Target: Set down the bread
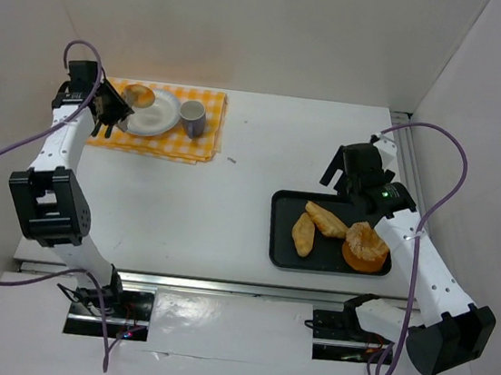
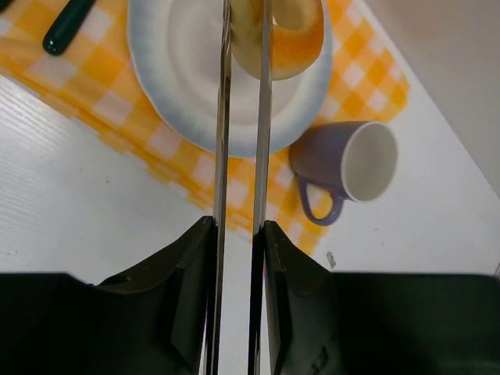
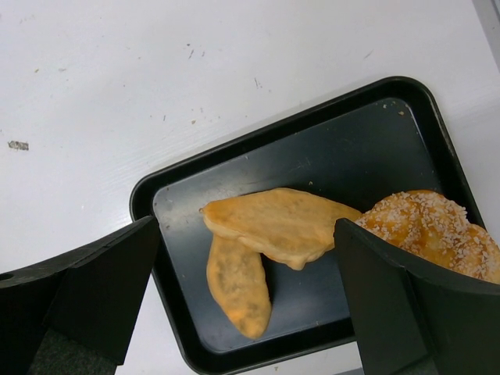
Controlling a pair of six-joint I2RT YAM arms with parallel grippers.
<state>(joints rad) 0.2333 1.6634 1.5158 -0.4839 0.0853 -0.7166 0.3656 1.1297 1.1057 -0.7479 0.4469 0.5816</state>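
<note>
We hold the ring over the plate; the rolls lie on the tray.
Our left tool point(image 1: 111, 114), nearly closed, pinches one side of the glazed ring point(image 2: 293, 43) with metal tongs over the plate point(image 2: 172, 86), upper left, likely to set it down centred. Our right tool point(image 1: 343, 182) gapes empty above the rolls point(image 3: 285, 223) on the tray point(image 3: 144, 195), lower right.

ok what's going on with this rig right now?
The left gripper is shut on metal tongs that pinch the glazed ring bread, holding it over the white plate on the yellow checked cloth, beside a purple mug. I can't tell whether it touches the plate. The right gripper hangs open above the black tray, where the two oval rolls and a sugared orange pastry lie.
</note>
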